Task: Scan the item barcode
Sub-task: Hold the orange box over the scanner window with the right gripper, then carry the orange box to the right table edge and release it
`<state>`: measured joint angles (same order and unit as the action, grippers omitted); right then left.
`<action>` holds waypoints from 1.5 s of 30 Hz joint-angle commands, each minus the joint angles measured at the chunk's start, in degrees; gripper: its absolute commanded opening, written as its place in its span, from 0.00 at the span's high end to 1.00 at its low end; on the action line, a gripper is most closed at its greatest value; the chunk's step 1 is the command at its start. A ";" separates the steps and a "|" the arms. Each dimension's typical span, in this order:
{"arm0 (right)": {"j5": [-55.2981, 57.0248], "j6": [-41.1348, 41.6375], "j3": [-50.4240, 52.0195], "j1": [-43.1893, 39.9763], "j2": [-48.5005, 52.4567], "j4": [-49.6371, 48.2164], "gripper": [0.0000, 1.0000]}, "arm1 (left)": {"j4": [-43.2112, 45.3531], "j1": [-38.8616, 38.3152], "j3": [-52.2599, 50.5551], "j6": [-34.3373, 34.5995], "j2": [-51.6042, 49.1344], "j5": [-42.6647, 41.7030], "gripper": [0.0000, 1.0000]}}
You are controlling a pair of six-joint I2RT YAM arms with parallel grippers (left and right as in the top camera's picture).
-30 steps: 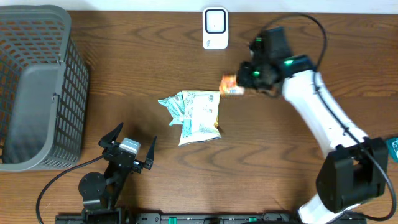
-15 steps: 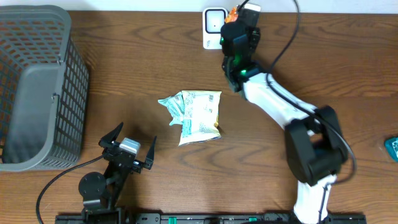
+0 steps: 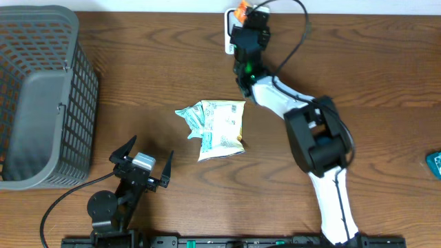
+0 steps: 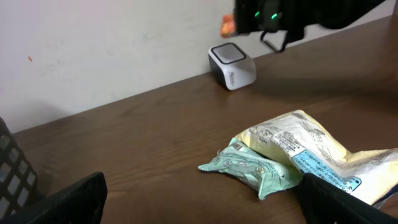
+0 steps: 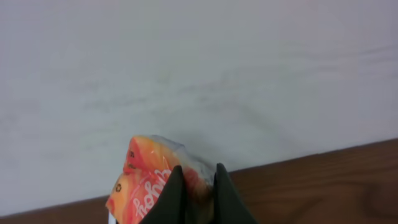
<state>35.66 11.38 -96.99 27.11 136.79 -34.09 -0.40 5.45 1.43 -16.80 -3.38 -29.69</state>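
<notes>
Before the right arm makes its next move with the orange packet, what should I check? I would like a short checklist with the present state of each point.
1. Grip: right gripper is shut on the orange packet: ok.
2. Position: orange packet hangs close above the scanner: ok.
3. Barcode turned toward the scanner: cannot tell, no barcode shows.
4. Other arm: left gripper is open and far from the scanner: ok.
5. Clutter: green packet and white packet lie apart from the scanner: ok.

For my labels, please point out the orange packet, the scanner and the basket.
orange packet (image 5: 138,177), right wrist view, printed front.
scanner (image 4: 236,72), left wrist view, near side.
basket (image 3: 83,89), overhead view, right wall.
</notes>
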 commanded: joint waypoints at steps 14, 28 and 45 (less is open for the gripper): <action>0.48 -14.78 -13.20 -0.50 6.47 15.04 0.99 | -1.95 -0.24 -1.20 -0.76 0.15 -0.74 0.02; 8.74 -10.93 -13.20 -13.38 -15.41 72.32 0.99 | -1.92 -0.24 -1.20 -0.74 0.15 -0.74 0.02; -2.91 19.80 -1.20 -53.57 -12.92 83.25 0.99 | -1.95 -0.24 -1.20 -0.76 0.15 -0.74 0.02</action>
<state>36.73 25.39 -98.59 -24.67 123.39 49.17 -0.43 5.45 1.43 -16.80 -3.42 -29.69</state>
